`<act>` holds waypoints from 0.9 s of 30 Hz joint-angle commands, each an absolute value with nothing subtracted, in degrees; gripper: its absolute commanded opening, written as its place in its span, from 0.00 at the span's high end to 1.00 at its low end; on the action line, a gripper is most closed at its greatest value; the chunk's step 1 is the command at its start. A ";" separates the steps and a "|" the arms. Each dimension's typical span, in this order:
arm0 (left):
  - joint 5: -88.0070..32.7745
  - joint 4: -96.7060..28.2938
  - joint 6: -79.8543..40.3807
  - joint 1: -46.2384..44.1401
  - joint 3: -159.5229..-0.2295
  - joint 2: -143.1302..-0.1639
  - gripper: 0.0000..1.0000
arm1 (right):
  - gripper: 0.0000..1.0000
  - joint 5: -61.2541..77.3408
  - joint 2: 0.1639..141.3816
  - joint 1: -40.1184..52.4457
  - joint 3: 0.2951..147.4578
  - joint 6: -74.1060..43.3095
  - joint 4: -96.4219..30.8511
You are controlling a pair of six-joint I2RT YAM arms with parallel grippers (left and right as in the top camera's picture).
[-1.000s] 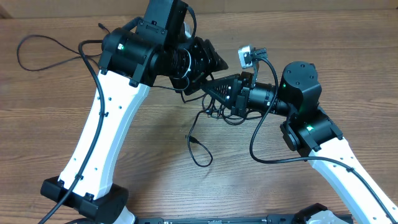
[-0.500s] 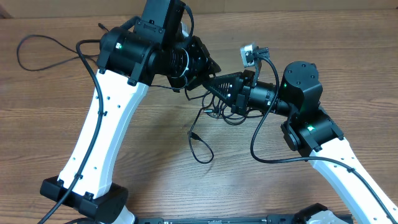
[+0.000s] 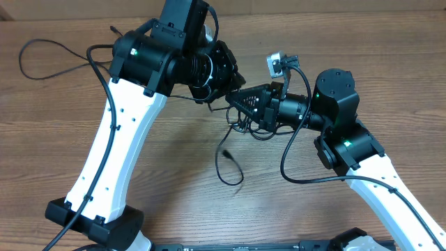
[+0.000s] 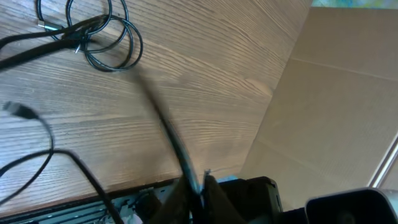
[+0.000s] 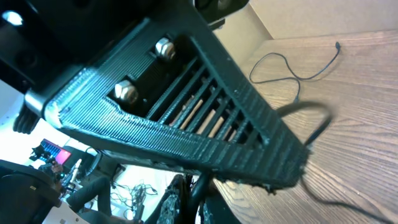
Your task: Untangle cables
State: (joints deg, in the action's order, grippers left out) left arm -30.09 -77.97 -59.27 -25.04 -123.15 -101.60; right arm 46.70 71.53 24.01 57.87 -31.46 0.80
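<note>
Edges: table (image 3: 56, 139) far edge runs along the top of the overhead view; open wood at left and lower middle.
Surface: brown wood grain.
Tangle: cables (image 3: 244, 127) knotted at centre just below both grippers, one loop trailing down.
Outlier: stray cord (image 3: 42, 56) top left, well apart.
L jaws: left gripper (image 4: 198, 186) clenched on one cord.
R jaws: right gripper (image 3: 235, 102) closed; contents unclear.

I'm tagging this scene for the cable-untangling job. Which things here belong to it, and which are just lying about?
Part of the job:
- tangled cables, held by the shut left gripper and right gripper
- loose cable lying on the table

Not part of it:
- cardboard box beside the table
- right arm's own thick cable
</note>
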 commanded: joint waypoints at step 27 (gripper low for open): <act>-38.85 -81.30 -50.52 -18.00 -123.92 -101.34 0.96 | 0.38 31.59 71.07 23.99 58.94 -27.64 -15.57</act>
